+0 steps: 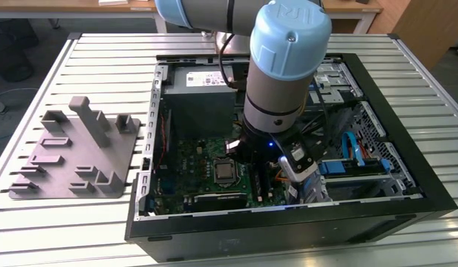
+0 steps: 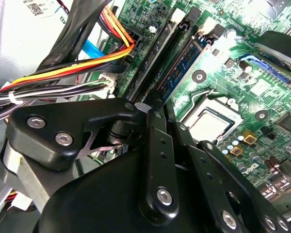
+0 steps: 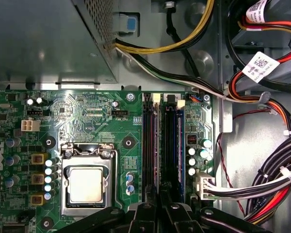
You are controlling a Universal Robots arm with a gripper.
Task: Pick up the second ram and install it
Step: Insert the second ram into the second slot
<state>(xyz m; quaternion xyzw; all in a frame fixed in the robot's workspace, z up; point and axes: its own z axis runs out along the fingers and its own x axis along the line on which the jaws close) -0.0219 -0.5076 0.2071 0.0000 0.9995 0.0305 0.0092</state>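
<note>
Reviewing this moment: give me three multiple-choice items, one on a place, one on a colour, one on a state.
1. Where is the gripper?
A. Over the grey holder plate
B. Inside the computer case, at the memory slots
C. Above the bare table slats

2. What colour is the motherboard?
A. Red
B. White
C. Green

3. How is the computer case?
A. Open, board exposed
B. Closed by a side panel
C. Covered with a cloth

Key: 1 B, as the first wrist view shows the gripper right at the slots' end. 2 C, as the board is green in both wrist views. 3 A, as the exterior view looks straight into the case.
</note>
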